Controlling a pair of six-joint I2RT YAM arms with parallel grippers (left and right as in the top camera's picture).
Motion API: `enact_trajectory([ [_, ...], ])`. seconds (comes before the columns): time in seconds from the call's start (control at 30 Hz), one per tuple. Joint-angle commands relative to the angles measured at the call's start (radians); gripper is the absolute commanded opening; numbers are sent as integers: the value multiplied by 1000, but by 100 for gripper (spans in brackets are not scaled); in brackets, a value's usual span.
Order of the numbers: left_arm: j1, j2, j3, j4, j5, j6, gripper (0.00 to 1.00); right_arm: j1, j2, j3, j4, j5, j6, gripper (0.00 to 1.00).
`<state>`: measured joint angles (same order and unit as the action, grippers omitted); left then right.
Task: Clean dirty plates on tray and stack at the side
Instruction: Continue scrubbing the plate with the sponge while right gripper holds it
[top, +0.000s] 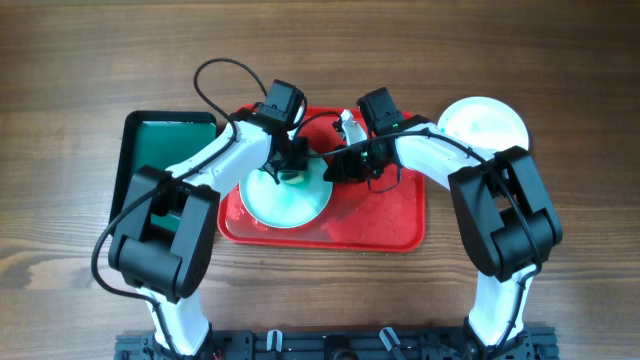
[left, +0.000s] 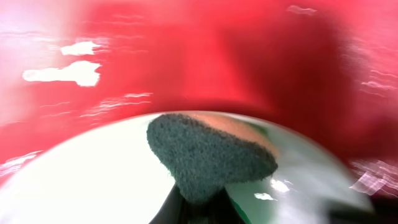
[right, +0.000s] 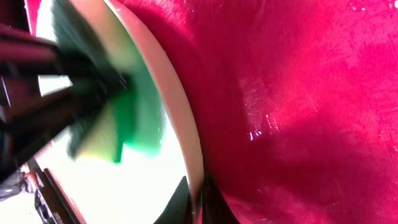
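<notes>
A pale-aqua plate with a green smear lies on the red tray. My left gripper is shut on a dark sponge pressed on the plate's far part. My right gripper is shut on the plate's rim, one finger on each side. In the right wrist view the sponge and the green smear show blurred on the plate. A second white plate lies on the table right of the tray.
A smaller black-rimmed green tray sits left of the red tray. A small white part of my gripper shows at the red tray's far edge. The red tray's floor is wet. Cables loop over the far side.
</notes>
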<state>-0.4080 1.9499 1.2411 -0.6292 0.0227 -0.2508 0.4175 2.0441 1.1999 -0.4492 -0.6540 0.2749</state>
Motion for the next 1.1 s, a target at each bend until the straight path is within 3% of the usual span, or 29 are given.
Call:
enact_trajectory([
  [0.0, 24, 27, -13, -74, -441, -81, 4, 0, 11, -2, -9, -30, -5, 4],
  [0.17, 24, 27, -13, -226, -375, -105, 4, 0, 11, -2, 17, 37, 47, 4],
  [0.3, 24, 27, -13, -326, -143, -61, 4, 0, 11, -2, 21, 75, 75, 4],
  [0.33, 24, 27, -13, -340, -61, -26, 4, 0, 11, -2, 22, 74, 75, 4],
  [0.43, 24, 27, -13, -344, 363, 224, 4, 0, 11, -2, 23, 74, 75, 4],
  [0.5, 24, 27, -13, -332, 525, 340, 4, 0, 11, -2, 23, 75, 75, 4],
  [0.57, 24, 27, -13, -278, 565, 355, 4, 0, 11, -2, 24, 74, 76, 4],
  [0.73, 24, 27, -13, -92, 563, 347, 4, 0, 11, -2, 23, 75, 76, 4],
  [0.8, 24, 27, -13, -9, 513, 289, 4, 0, 11, -2, 23, 75, 75, 4],
  [0.93, 24, 27, -13, 84, 157, 92, 4, 0, 11, -2, 23, 75, 74, 4],
  [1.07, 24, 27, -13, 22, -283, -76, 4, 0, 11, -2, 23, 78, 73, 4],
])
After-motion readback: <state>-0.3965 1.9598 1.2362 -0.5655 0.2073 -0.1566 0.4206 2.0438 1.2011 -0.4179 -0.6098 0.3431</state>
